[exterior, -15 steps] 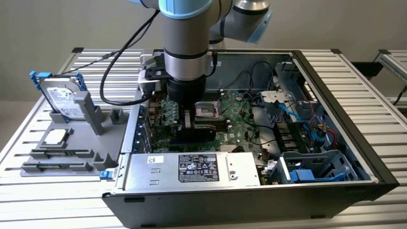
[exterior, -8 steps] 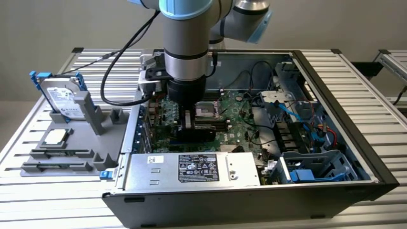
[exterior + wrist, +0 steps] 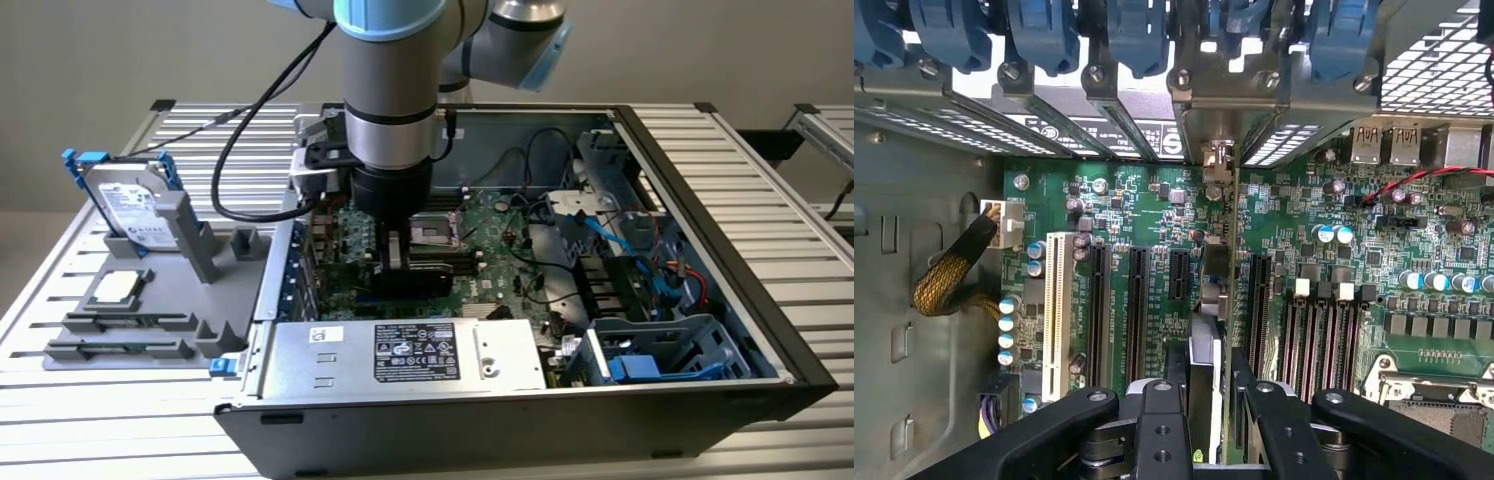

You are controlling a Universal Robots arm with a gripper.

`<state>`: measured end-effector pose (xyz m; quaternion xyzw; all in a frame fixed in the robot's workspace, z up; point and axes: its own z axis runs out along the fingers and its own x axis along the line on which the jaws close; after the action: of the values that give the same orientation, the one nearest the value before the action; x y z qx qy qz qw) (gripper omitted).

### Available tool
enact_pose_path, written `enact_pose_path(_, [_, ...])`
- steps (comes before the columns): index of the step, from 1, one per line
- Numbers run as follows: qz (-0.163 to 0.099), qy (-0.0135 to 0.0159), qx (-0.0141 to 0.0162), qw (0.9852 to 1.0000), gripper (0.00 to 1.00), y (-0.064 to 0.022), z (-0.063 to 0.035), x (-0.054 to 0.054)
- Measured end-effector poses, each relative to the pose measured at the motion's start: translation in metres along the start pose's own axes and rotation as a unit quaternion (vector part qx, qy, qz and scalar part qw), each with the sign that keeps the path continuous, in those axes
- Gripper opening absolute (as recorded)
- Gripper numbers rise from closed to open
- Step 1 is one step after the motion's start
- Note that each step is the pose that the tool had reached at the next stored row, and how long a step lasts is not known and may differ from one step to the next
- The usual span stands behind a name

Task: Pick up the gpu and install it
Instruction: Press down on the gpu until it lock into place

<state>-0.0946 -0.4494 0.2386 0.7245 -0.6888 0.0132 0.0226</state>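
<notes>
**GPU edge-on in the jaws, above a motherboard slot**

Exterior view, left to right: grey parts holder (image 3: 160, 300) on the slatted aluminium bench (image 3: 747, 150), carrying an upright silver hard drive in a blue frame (image 3: 130, 205) and a small square CPU chip (image 3: 115, 287). Then the open black PC case (image 3: 534, 420), motherboard (image 3: 501, 255) exposed, arm reaching straight down into it.

Gripper (image 3: 396, 262) sits low over the board, jaws clamped on the gpu (image 3: 396, 255).

Wrist view: the gpu (image 3: 1206, 300) is seen edge-on, a thin flat card running straight out from between the black jaws toward the rear slot covers; its silver bracket (image 3: 1219, 160) meets the case's back wall. Long axis parallel to the black expansion slots (image 3: 1137, 310). It lies between two of them; whether seated I cannot tell.

Green glossy board, matte grey steel case floor (image 3: 914, 330).
</notes>
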Motion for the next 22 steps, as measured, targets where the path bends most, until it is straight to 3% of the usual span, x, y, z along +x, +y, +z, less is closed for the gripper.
enact_pose_path(19, [-0.001, 0.0000, 0.0000, 1.0000, 0.35, 0.0000, -0.0001, -0.0003])
enact_pose_path(21, [-0.001, 0.0001, 0.0000, 1.0000, 0.41, 0.0000, -0.0001, -0.0003])
enact_pose_path(22, [-0.001, 0.0001, 0.0000, 1.0000, 0.53, 0.0000, -0.0001, -0.0003])
